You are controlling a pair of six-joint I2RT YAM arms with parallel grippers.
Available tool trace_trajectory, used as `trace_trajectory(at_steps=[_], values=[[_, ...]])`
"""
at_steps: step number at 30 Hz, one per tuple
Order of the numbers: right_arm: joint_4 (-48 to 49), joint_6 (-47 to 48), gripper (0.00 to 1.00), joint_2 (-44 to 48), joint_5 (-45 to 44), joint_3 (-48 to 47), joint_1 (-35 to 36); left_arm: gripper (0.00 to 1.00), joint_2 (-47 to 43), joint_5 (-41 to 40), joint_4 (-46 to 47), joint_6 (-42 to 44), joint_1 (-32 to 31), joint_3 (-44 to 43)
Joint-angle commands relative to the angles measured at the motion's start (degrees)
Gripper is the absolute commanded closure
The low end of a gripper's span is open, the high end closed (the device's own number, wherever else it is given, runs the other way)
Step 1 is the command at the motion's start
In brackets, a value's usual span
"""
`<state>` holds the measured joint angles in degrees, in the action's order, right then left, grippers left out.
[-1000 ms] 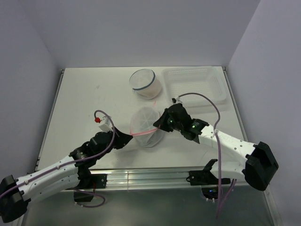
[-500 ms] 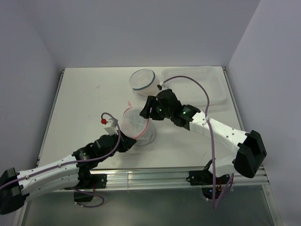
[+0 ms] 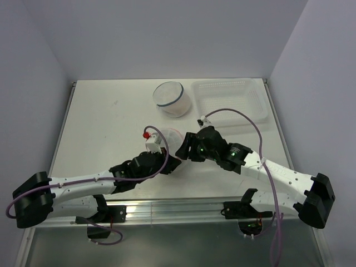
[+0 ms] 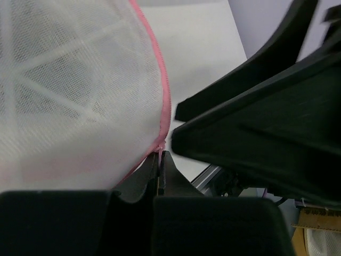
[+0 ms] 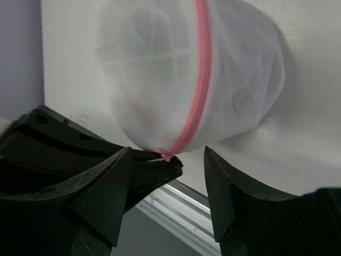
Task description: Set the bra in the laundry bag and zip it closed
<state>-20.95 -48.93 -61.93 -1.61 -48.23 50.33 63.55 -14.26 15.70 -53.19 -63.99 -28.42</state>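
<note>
Near the table's (image 3: 100, 122) middle, our left gripper (image 4: 161, 156) pinches the laundry bag's (image 5: 160, 64) pink zipper (image 5: 201, 69), which looks zipped shut. Our right gripper (image 5: 168, 154) stands wide, empty. More than letting go seems left.

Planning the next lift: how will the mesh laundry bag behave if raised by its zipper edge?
Probably light: the laundry bag is thin, see-through mesh. It likely keeps its rounded shape rather than flopping, since white ribs show inside. Pinched only at the pink zipper seam by the left end effector, it may swing or twist.
</note>
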Motion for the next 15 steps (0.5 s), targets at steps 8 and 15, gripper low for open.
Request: trace_trajectory(at_steps=[8, 15], values=[[3.46, -5.48, 0.40, -2.39, -3.66, 3.23, 1.18, 1.00, 2.98, 2.13, 6.09, 1.68, -0.44, -3.22], [4.95, -5.48, 0.86, -6.62, -4.28, 2.00, -0.57, 1.00, 1.49, 1.61, 4.52, 1.33, -0.44, -1.99]])
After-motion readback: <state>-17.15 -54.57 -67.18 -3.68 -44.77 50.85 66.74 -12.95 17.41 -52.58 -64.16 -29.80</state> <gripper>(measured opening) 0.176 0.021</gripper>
